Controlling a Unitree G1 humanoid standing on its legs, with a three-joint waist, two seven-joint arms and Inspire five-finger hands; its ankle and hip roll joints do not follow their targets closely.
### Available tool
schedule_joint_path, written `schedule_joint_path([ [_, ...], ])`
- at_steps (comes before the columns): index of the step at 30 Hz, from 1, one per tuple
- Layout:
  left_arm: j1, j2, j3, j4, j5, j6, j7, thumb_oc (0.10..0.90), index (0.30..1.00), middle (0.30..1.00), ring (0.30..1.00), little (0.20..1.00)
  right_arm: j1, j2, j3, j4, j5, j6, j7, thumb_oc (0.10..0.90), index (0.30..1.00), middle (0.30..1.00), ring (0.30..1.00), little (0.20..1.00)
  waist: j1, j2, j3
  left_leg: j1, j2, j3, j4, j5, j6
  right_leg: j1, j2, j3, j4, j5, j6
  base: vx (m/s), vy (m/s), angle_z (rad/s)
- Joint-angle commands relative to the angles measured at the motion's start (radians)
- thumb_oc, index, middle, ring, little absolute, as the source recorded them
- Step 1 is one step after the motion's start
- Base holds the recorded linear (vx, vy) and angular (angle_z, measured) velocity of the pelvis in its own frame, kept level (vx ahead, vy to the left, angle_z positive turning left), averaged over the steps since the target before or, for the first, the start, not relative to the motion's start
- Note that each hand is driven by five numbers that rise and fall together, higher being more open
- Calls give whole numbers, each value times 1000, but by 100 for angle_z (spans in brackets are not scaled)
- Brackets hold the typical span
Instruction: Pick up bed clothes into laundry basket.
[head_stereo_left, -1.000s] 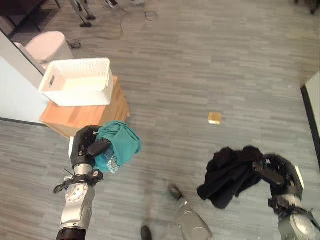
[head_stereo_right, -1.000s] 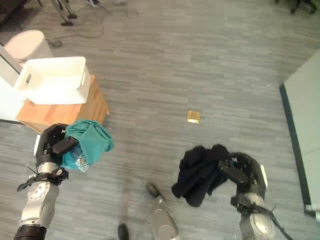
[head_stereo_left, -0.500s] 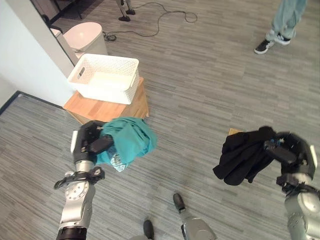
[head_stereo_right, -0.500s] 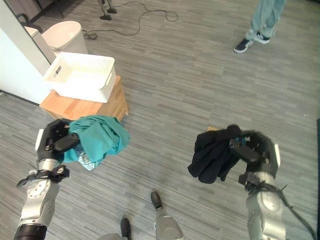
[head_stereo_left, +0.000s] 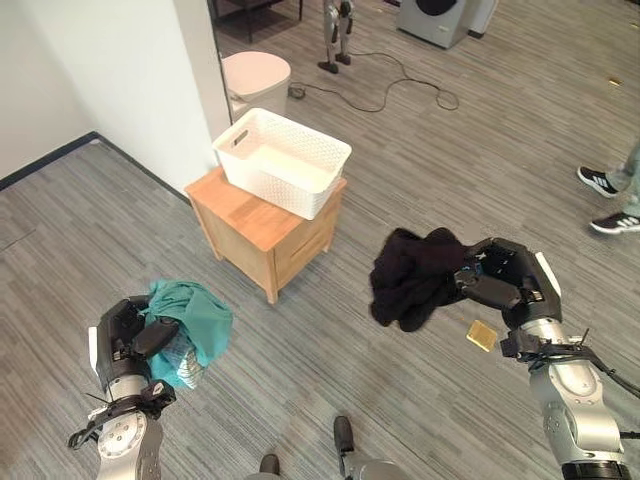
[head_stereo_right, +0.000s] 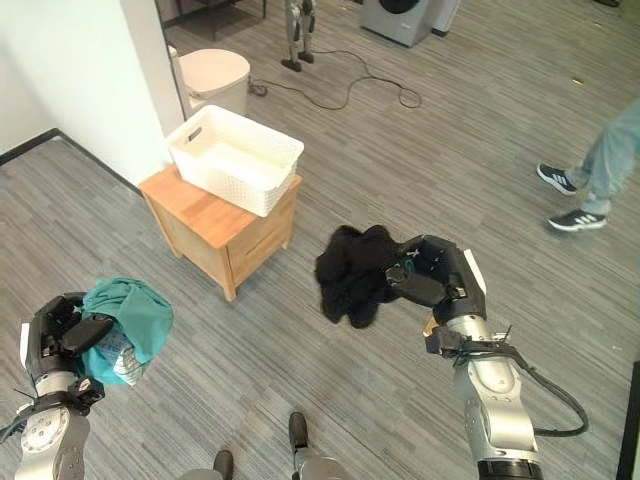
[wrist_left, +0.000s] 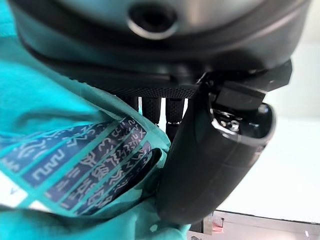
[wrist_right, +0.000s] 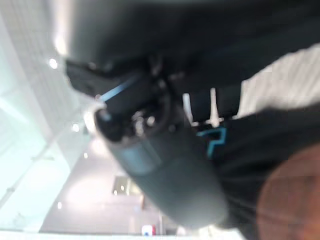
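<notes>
Two head views look down on a grey plank floor. A white laundry basket (head_stereo_left: 283, 160) sits empty on a small wooden cabinet (head_stereo_left: 262, 228) beside a white wall. The robot's left hand (head_stereo_left: 128, 335), low at the near left, has its fingers curled around a bunched teal garment (head_stereo_left: 188, 325). The left wrist view shows more closely what the head views also show: a patterned blue strip on the teal cloth, pinched under the thumb (wrist_left: 210, 155). The right hand (head_stereo_left: 505, 282), raised at the right, grips a black garment (head_stereo_left: 410, 273) hanging above the floor, well apart from the basket. A person's sneakers (head_stereo_right: 566, 197) stand at the far right.
</notes>
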Motion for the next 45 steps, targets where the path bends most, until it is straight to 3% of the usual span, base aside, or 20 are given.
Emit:
schedule_joint_path([
  [1,-34,115,-18,-103,28,-122,-35,400,300,300,300,300,-16,-23,-55,-81,14,-91,5,400,300,300,300,300,-30,-15,-149,-159,-14,-8,58,13,7,72,-107,-49,159,-300,81,21,20,4],
  [7,-39,115,-8,-108,22,-127,-29,400,300,300,300,300,18,27,-89,-80,19,-95,-17,400,300,300,300,300,-40,-5,-143,-162,-12,-1,55,20,7,65,-108,-48,142,-282,83,9,3,0],
  [14,-28,104,22,-112,5,-125,-11,400,300,300,300,300,42,52,-175,-40,41,-118,-75,400,300,300,300,300,-51,-4,-122,-192,-27,18,128,-41,24,48,-132,-27,158,-283,101,41,50,-2],
  [16,-36,106,22,-110,4,-123,-7,400,300,300,300,300,52,63,-188,-43,35,-118,-78,400,300,300,300,300,-60,5,-113,-197,-37,19,139,-58,40,18,-143,-13,228,-283,114,59,142,-11],
  [20,-93,137,-4,-102,8,-118,-11,400,300,300,300,300,79,76,-212,-57,13,-118,-69,400,300,300,300,300,-124,30,-42,-179,-61,-10,169,-87,74,-176,-112,71,581,-122,103,29,159,-13],
  [22,-117,153,-17,-98,21,-119,-13,400,300,300,300,300,82,93,-212,-48,20,-127,-72,400,300,300,300,300,-145,43,-17,-171,-49,-11,176,-101,72,-260,-68,90,661,-155,86,125,72,-32],
  [24,-129,152,-23,-96,19,-122,-20,400,300,300,300,300,101,109,-219,-36,32,-129,-72,400,300,300,300,300,-171,50,-17,-136,-47,-20,159,-118,66,-317,-6,85,623,-229,87,267,31,-46],
  [28,-167,133,-61,-82,5,-123,-43,400,300,300,300,300,156,116,-252,-18,53,-142,-79,400,300,300,300,300,-238,29,-37,-25,-72,-44,108,-158,45,-332,74,73,333,-216,115,361,-21,-14],
  [29,-167,133,-63,-80,5,-124,-43,400,300,300,300,300,159,117,-253,-19,54,-143,-78,400,300,300,300,300,-244,37,-32,-17,-64,-52,104,-157,44,-312,74,64,306,-206,114,400,-62,26],
  [30,-188,127,-80,-72,9,-122,-53,400,300,300,300,300,180,119,-272,-18,65,-148,-78,400,300,300,300,300,-269,18,-44,31,-81,-63,99,-172,36,-354,92,50,215,-174,123,437,-98,46],
  [31,-195,123,-95,-63,7,-125,-57,400,300,300,300,300,197,113,-285,-22,64,-147,-77,400,300,300,300,300,-288,28,-53,60,-68,-82,90,-179,28,-330,85,-14,151,-143,128,564,-187,55],
  [32,-195,115,-103,-55,1,-125,-58,400,300,300,300,300,202,109,-283,-28,59,-148,-78,400,300,300,300,300,-289,22,-63,88,-66,-81,88,-190,21,-321,73,-91,156,-130,127,410,-199,69],
  [34,-191,89,-129,-45,-13,-119,-78,400,300,300,300,300,211,92,-283,-21,54,-139,-73,400,300,300,300,300,-308,24,-93,110,-45,-92,132,-177,-2,-290,62,-112,196,-135,94,467,-256,63],
  [35,-201,57,-157,-37,-51,-119,-90,400,300,300,300,300,203,70,-294,-12,65,-147,-73,400,300,300,300,300,-326,43,-115,89,4,-82,257,-56,-58,-254,88,-77,226,-149,53,447,-209,39],
  [36,-201,57,-157,-37,-51,-120,-90,400,300,300,300,300,203,69,-294,-11,66,-148,-73,400,300,300,300,300,-327,49,-117,87,8,-83,260,-62,-57,-253,91,-79,225,-154,54,403,-206,38],
  [37,-209,47,-166,-33,-69,-116,-96,400,300,300,300,300,196,61,-306,-9,75,-154,-77,400,300,300,300,300,-325,47,-119,29,31,-66,408,27,-88,-221,84,-75,228,-170,41,251,-179,31],
  [39,-232,36,-185,-34,-94,-111,-103,400,300,300,300,300,176,31,-308,-14,109,-166,-85,400,300,300,300,300,-306,13,-92,-126,25,-58,729,156,-85,-155,59,-64,223,-188,1,304,-308,16],
  [42,-247,34,-187,-35,-99,-117,-86,400,300,300,300,300,132,-15,-296,10,103,-177,-128,400,300,300,300,300,-251,-43,-20,-336,11,-7,931,107,-27,-110,39,-8,249,-213,-42,150,-236,1],
  [44,-240,33,-177,-33,-113,-123,-88,400,300,300,300,300,123,-30,-297,12,100,-170,-134,400,300,300,300,300,-232,-60,-11,-414,87,36,840,82,-33,-90,7,15,251,-234,-37,223,-30,-24],
  [45,-237,39,-167,-28,-122,-130,-84,400,300,300,300,300,134,-39,-312,4,88,-170,-132,400,300,300,300,300,-232,-56,-19,-431,175,89,645,90,-63,-72,-15,5,241,-256,-23,238,32,-25],
])
